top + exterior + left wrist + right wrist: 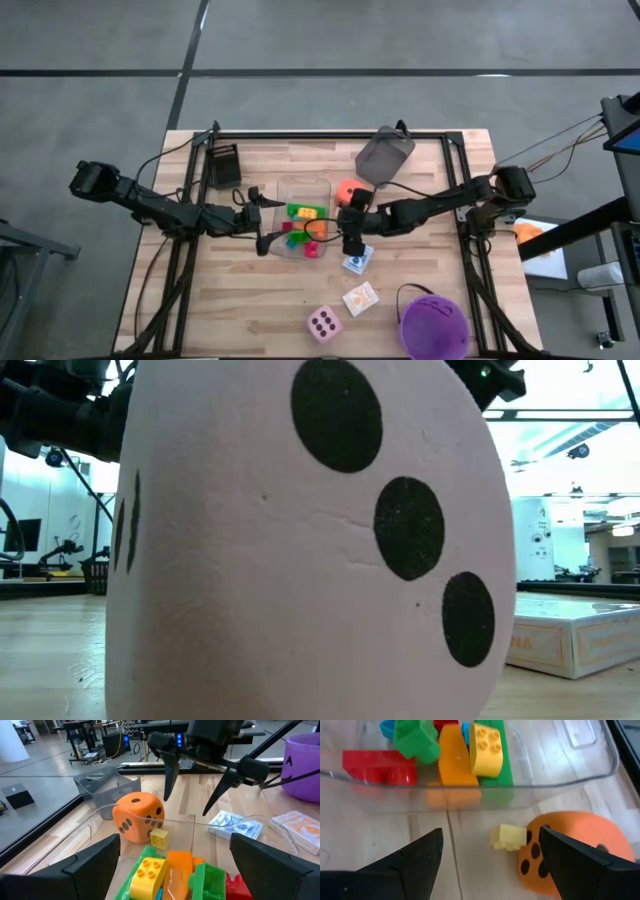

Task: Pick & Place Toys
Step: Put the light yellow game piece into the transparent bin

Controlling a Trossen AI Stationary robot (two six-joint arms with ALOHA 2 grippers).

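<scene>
Right wrist view gives me the clearest look: a small pale yellow brick (pixel 508 837) lies on the bare wood just ahead of my right gripper (pixel 487 865), between its two spread fingers and touching the orange dotted die (pixel 570 851) that sits off one fingertip. That gripper's fingers stand wide apart with nothing between them, so it has hold of nothing. Just beyond the yellow brick, past the fingertips, runs the wall of the clear tray (pixel 470 797), and inside it I see a red brick (pixel 380 767), a green brick (pixel 417 740), an orange piece (pixel 454 760) and a rounded yellow brick (pixel 486 750) lying on a flat green one. From above, the right gripper (pixel 350 240) hangs at the tray's right edge, pointing down, with the orange die right beside it. My left gripper (pixel 175 870) faces the tray from the opposite side, fingers fully spread and empty, the toy pile directly between them. Nearer the table's front edge, away from both grippers, lie an orange-printed white card, the pink dotted die (pixel 323 323) and the purple bucket (pixel 433 322); a blue-printed card lies right beside the right gripper. A grey bin (pixel 384 157) sits behind the right arm. Down low, the pink die fills nearly everything I can see.
</scene>
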